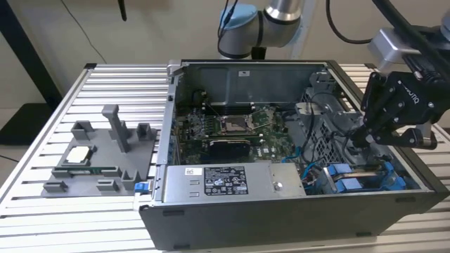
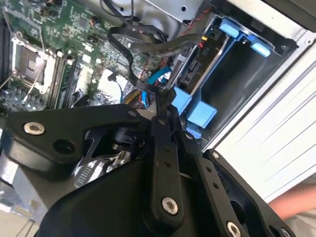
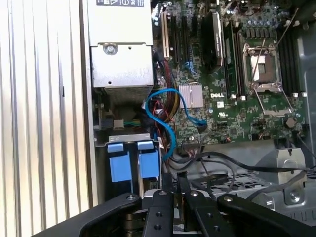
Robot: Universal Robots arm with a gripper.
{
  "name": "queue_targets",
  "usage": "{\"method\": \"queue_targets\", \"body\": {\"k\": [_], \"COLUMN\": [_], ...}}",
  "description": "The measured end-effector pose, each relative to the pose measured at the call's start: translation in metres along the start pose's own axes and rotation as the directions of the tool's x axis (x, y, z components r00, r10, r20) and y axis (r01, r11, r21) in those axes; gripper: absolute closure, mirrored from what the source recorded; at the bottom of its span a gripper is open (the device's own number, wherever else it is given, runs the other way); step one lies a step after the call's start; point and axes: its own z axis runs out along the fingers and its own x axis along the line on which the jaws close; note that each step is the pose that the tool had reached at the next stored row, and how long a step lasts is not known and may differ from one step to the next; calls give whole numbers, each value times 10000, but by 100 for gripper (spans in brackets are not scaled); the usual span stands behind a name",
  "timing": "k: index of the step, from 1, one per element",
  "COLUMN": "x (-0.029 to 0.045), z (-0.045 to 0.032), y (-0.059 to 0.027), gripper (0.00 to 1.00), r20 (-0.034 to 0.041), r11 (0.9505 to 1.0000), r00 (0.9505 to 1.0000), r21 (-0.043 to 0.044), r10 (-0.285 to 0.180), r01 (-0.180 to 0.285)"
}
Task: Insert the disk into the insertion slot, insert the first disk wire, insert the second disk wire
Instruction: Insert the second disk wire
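Note:
The disk (image 2: 198,69) lies in the insertion slot (image 2: 247,84) at the case's near corner on the exterior view's right, with its blue carrier tabs (image 3: 133,165) and its connector end showing. In the exterior view the disk's blue carrier (image 1: 351,182) sits low in the slot (image 1: 404,182). My gripper (image 2: 165,101) hangs just above the disk's connector end, shut on the end of a black disk wire (image 2: 129,64) that loops back toward the motherboard. Both wrist views show the fingers (image 3: 169,185) pressed close together. My gripper (image 1: 360,141) is over the drive cage in the exterior view.
A grey power-supply box (image 1: 232,182) lies beside the slot. A blue cable (image 3: 168,116) and other black cables (image 3: 217,160) curl between the motherboard (image 3: 232,74) and the cage. A grey parts fixture (image 1: 98,153) stands on the exterior view's left. A person's hand (image 2: 296,202) is near the case's outer wall.

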Motion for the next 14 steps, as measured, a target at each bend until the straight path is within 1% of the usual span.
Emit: {"method": "queue_targets", "body": {"k": [2,7,10,14], "x": [-16,-42,-37,-32], "z": [20,75,99,123], "y": [4,18,34,49], "gripper": [84,84,84,84], "r20": [-38,-98,-120,-139], "r11": [9999,9987,9974,9948], "r00": [10000,9995,9993,9991], "r21": [134,413,627,937], "r10": [-82,-298,-345,-398], "r01": [83,301,351,410]}}
